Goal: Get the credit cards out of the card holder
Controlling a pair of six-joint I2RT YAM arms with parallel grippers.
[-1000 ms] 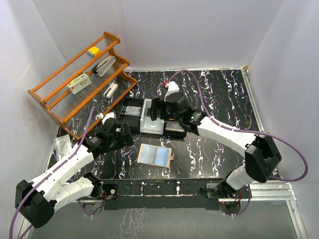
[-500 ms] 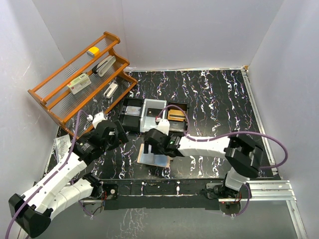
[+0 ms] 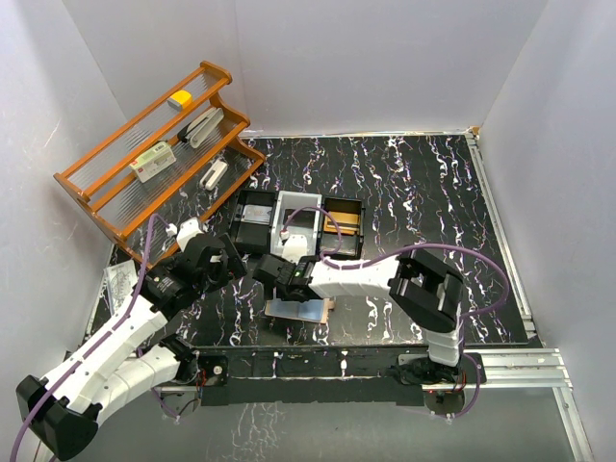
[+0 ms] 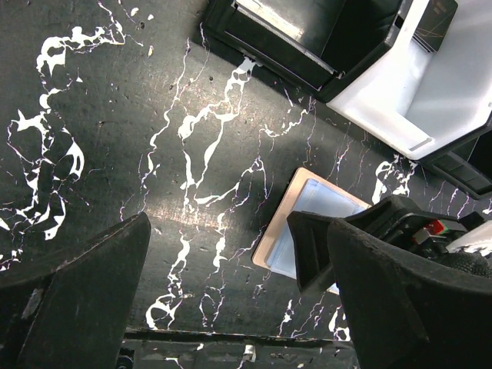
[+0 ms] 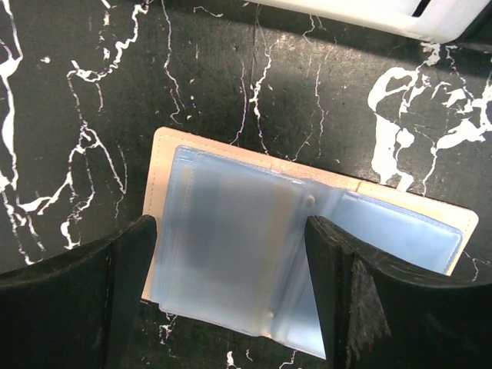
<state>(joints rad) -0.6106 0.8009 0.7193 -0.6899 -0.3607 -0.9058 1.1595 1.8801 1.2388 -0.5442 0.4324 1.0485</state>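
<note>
Right gripper [image 5: 231, 300], swung leftward over the card holder [image 5: 254, 246], straddles it jaws apart, left gripper [image 4: 223, 254] likewise spread; closing may drag the whole holder.

A three-compartment tray [image 3: 296, 204] sits on the marbled black table [image 3: 423, 192]. Left of the tray, an orange rack [image 3: 125, 207] holds a yellow block [image 3: 179, 98] and a labelled white box [image 3: 152, 161].

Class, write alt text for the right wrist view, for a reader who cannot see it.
An open beige card holder with blue-grey clear sleeves lies flat on a black, white-veined table. The right tool hangs open over one half of it, a dark finger at each side. A white tray edge shows at the top.
</note>
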